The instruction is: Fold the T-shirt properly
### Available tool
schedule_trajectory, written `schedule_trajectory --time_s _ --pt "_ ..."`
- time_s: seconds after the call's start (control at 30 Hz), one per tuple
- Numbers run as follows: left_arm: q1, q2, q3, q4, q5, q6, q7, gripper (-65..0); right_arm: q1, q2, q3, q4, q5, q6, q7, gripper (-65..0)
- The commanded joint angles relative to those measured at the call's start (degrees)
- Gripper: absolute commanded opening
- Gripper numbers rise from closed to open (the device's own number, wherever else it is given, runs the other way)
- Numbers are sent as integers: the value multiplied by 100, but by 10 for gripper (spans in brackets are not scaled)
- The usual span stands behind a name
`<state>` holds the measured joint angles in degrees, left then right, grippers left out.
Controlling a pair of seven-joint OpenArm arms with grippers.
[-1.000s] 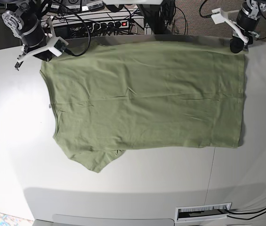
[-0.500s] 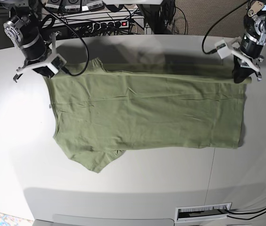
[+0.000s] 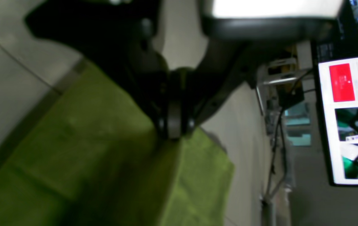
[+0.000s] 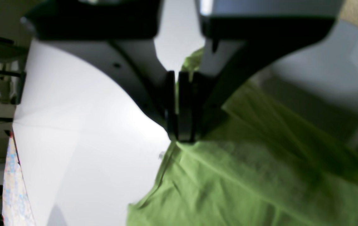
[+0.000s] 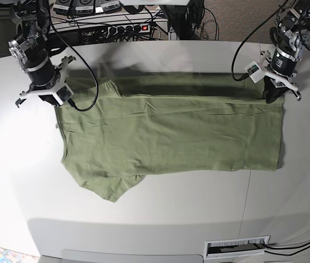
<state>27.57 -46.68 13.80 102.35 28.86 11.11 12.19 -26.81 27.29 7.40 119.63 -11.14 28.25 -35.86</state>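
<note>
A: How will the T-shirt [image 5: 171, 137] handle, flat on the table [image 5: 12, 164]?
B: Light, soft and limp, I'd judge; it sags between grips, so hold the far edge corners.
A: And the grippers?
B: The left gripper [image 5: 270, 94] and right gripper [image 5: 49, 98] are each clamped on that raised far edge.

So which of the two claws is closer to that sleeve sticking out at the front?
The right gripper. It pinches the T-shirt at the far corner on the sleeve's side. The left gripper grips the far corner at the opposite end.
</note>
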Motion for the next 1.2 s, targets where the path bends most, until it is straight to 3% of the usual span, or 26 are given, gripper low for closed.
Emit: schedule_trajectory --time_s 0.0,0.47,1.03,1.07,1.17 --pt "-48 -90 -48 48 20 111 -22 -650 90 57 55 24 -17 -103 151 -650" --pt "-203 321 -48 -109 -175 107 -205 -650 577 -107 52 -511 173 -103 339 -650" --pt "-205 332 -48 -238 -173 107 -326 -650 857 -109 52 -800 142 -107 450 -650" --pt "-203 332 -48 -238 -177 107 -326 -636 857 -109 52 -800 107 -107 455 -650" --pt "-203 332 -48 -238 -173 109 -321 -436 874 -109 55 -800 55 -107 459 -632"
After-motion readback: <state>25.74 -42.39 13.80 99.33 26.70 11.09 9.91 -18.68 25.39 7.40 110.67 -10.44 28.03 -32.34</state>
